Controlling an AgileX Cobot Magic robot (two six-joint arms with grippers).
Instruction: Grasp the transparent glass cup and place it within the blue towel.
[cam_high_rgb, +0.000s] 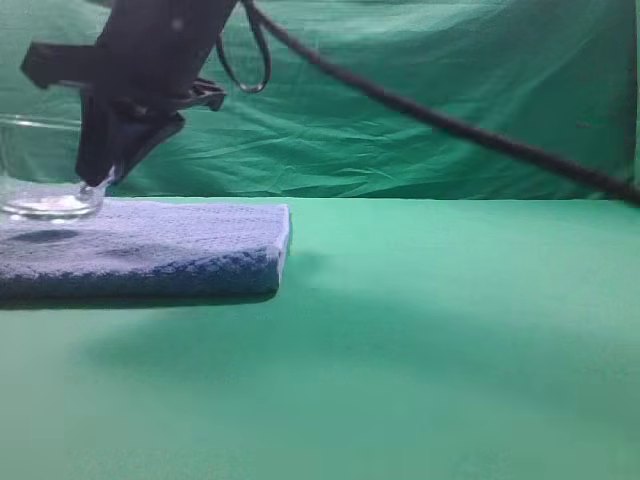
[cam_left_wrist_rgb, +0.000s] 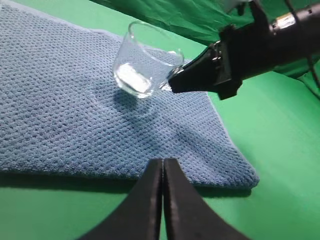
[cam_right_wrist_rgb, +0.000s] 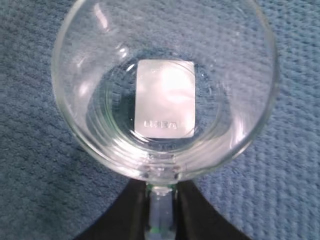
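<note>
A white rectangular label (cam_right_wrist_rgb: 164, 98) on the clear glass cup's (cam_right_wrist_rgb: 100, 150) base carries small print (too blurred to read).

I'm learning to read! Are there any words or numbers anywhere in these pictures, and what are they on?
White sticker on the bottom of the transparent glass cup: one short line of print near its lower edge, too blurred to read.
Blue towel: no words.
Right gripper, shut on the cup's handle, and left gripper: no readable print.
Green cloth: no words.

right gripper (cam_high_rgb: 98, 180) at glass cup (cam_high_rgb: 45, 170) | cup over blue towel (cam_high_rgb: 150, 250)
</note>
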